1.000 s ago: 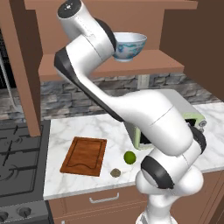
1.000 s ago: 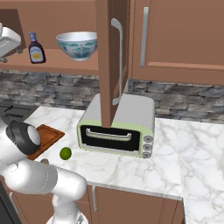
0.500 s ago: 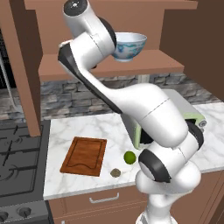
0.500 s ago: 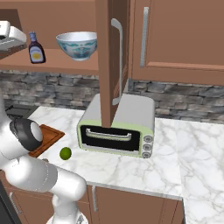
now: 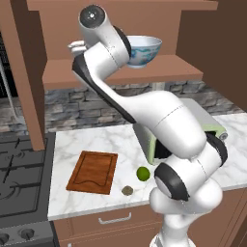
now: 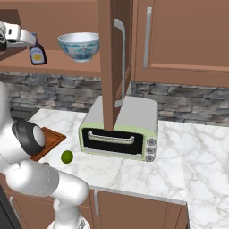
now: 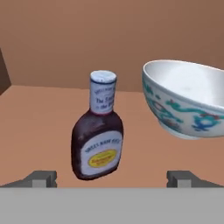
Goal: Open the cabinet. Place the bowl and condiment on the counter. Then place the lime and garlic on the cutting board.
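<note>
Small slim dark condiment bottle [image 7: 97, 131] upright on brown cabinet shelf [image 7: 39, 113], left of blue-patterned white porcelain bowl [image 7: 189, 98], apart from it. Gripper [image 7: 111, 179] near, jaws spread wide, empty. Bottle likely light, rigid, smooth, tippy; grip wide lower body, not narrow neck.

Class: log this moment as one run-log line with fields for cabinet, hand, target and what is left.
cabinet: open | hand: open, at shelf facing condiment | bowl: on shelf beside it | lime, garlic: on counter, off cutting board
</note>
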You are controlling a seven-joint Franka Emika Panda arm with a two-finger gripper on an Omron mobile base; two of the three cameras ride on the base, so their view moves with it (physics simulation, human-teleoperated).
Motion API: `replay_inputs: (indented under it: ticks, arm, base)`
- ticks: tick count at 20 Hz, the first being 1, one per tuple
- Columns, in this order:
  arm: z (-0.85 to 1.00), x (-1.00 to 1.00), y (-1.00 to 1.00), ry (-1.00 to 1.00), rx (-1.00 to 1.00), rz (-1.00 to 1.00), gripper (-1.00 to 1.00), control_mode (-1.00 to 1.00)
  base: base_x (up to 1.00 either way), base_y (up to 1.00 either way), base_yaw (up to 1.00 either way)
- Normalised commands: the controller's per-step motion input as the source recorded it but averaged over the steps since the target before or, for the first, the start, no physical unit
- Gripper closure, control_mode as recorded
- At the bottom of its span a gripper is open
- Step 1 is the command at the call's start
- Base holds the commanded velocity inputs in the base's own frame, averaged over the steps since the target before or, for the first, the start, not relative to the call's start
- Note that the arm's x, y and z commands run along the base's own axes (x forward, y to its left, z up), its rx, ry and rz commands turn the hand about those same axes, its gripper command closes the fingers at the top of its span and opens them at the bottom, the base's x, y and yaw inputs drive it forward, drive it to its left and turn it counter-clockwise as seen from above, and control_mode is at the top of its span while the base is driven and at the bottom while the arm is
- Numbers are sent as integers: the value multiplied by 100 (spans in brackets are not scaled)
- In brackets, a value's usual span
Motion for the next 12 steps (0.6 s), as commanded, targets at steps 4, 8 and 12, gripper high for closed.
replay_inputs:
  ticks: [4,8,12]
  arm:
    - [0,47,0,-3,4,0,-100,-100]
    - [0,42,0,0,4,0,-100,-100]
    - [0,24,0,0,4,0,-100,-100]
  base:
    - [0,0,0]
    - [0,0,0]
    - [0,0,0]
